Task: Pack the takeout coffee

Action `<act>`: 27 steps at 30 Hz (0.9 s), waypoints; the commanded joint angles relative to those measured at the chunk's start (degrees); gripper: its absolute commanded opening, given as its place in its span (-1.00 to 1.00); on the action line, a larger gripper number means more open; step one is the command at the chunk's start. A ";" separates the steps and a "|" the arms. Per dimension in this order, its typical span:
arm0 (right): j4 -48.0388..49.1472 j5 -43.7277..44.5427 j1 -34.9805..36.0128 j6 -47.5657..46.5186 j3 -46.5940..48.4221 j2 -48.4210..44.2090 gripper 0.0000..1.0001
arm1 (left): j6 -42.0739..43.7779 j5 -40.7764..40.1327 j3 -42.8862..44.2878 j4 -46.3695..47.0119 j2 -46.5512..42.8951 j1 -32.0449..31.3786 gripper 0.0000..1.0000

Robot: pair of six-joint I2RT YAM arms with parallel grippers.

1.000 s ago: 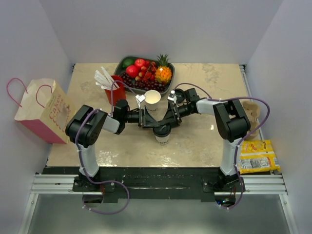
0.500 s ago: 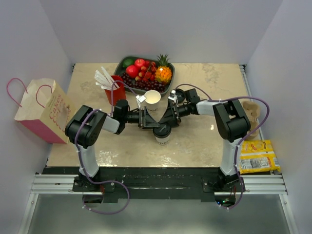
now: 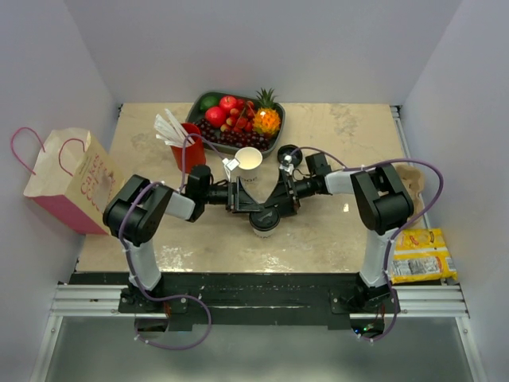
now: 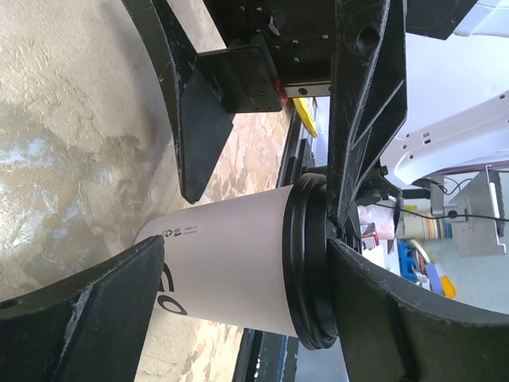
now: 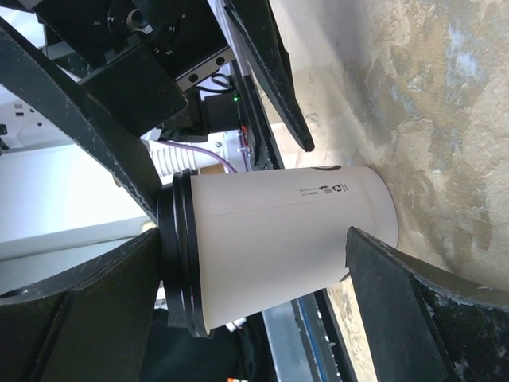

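Note:
The takeout coffee [image 3: 264,223], a white paper cup with a black lid, stands upright on the table at the centre. My left gripper [image 3: 253,205] reaches it from the left and my right gripper [image 3: 276,205] from the right. Both are rolled on their sides, with one finger low by the base and one high over the lid. In the left wrist view the cup [image 4: 231,263] fills the gap of the open left gripper [image 4: 242,247]. In the right wrist view the cup [image 5: 278,247] likewise spans the open right gripper [image 5: 253,239]. Contact with the lid is unclear.
A lidless white cup [image 3: 249,159] stands just behind the grippers. A red cup with straws [image 3: 189,143] and a fruit tray [image 3: 236,115] are farther back. A pink paper bag [image 3: 67,179] stands off the left edge. Yellow snack packets [image 3: 420,255] lie off the right edge.
The right arm has shifted a little to the right and nearer, its gripper settling lower beside the cup. The left arm and the cup have barely moved.

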 commanded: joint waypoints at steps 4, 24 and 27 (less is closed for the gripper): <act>-4.34 8.97 -0.77 -8.27 1.99 0.45 0.86 | 10.12 -6.09 -1.54 -5.34 0.81 -0.90 0.71; -20.58 12.37 -4.89 -28.35 6.91 -14.41 0.97 | 35.93 -8.27 12.17 -40.10 -14.40 0.59 0.89; -27.61 14.84 -6.66 -38.11 7.70 -16.78 0.96 | 40.07 -9.96 13.22 -44.24 -16.68 1.38 0.89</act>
